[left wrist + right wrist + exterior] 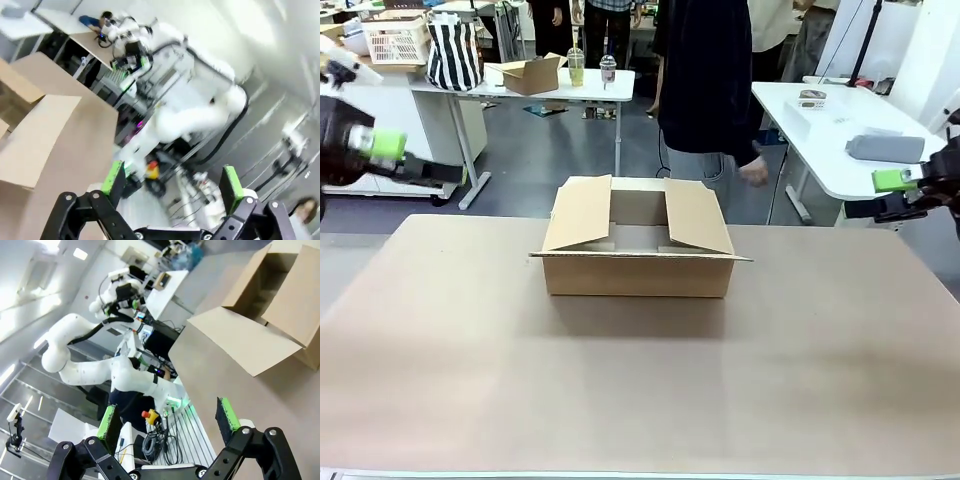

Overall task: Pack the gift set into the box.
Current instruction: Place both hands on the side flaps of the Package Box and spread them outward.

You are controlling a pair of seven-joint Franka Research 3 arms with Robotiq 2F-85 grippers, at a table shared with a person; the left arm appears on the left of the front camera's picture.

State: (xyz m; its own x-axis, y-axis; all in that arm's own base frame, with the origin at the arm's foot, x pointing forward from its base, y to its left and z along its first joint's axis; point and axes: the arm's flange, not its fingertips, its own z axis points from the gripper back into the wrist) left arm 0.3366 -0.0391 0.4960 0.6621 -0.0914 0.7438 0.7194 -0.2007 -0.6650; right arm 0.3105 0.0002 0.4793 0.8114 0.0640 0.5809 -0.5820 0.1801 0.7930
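The box (638, 262) stands a little beyond the middle of the brown table, its side flaps leaning inward with a gap between them and its inside open. It also shows in the left wrist view (35, 140) and the right wrist view (260, 335). My left gripper (380, 145) hovers off the table's far left edge, open, with nothing between its fingers (172, 180). My right gripper (900, 185) hangs off the far right side, also open and holding nothing (167, 420). The gift set is out of view.
A person in a dark top (705, 80) stands just behind the box, one hand (755, 172) hanging at the side. A white table (830, 140) with a grey object is at the right. Another white table at the back bears a small carton (530, 75).
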